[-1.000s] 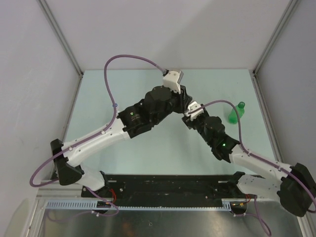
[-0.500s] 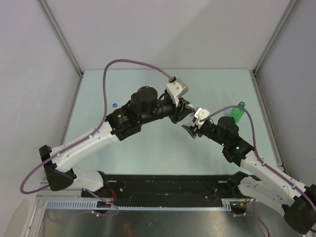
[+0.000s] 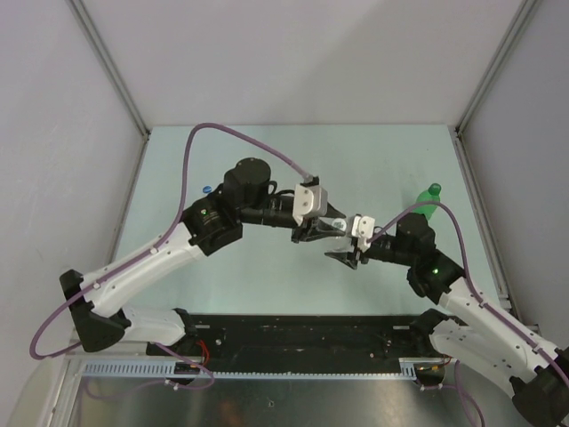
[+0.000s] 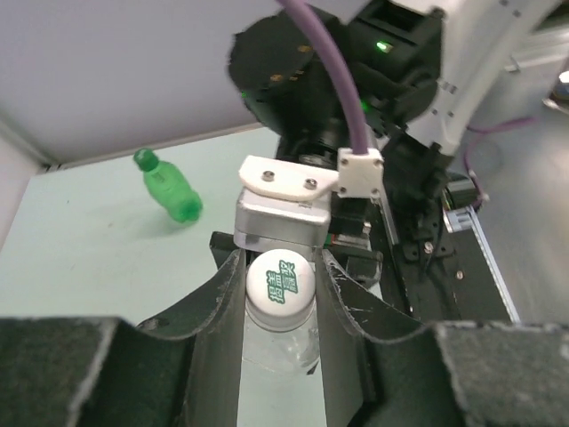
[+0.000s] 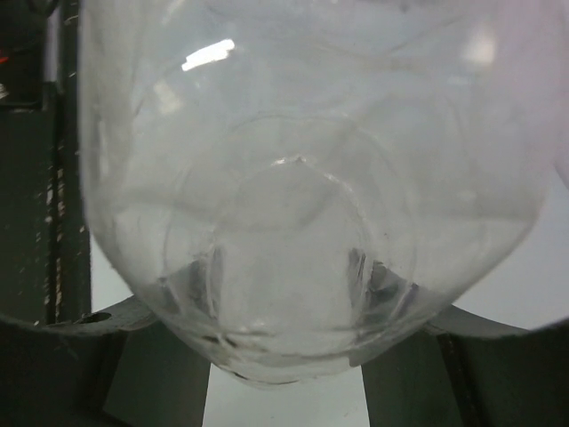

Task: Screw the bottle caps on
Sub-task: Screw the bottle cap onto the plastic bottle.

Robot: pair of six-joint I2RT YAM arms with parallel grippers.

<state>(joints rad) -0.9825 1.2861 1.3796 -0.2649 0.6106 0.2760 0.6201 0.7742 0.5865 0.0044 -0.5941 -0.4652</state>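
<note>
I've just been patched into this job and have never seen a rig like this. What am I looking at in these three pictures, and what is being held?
You are looking at two robot arms bolted at the near edge of a pale green table. The wide picture comes from a fixed camera above and behind them. The other two come from a small camera on each wrist, looking along that arm's own fingers.

In the middle, the right gripper holds a clear bottle, which fills the right wrist view. The left gripper is closed on the white cap on that bottle's neck, seen nearly end-on in the left wrist view.

A green bottle with its cap on stands on the table at the right. A tiny blue thing lies at the left, too small to identify.
</note>
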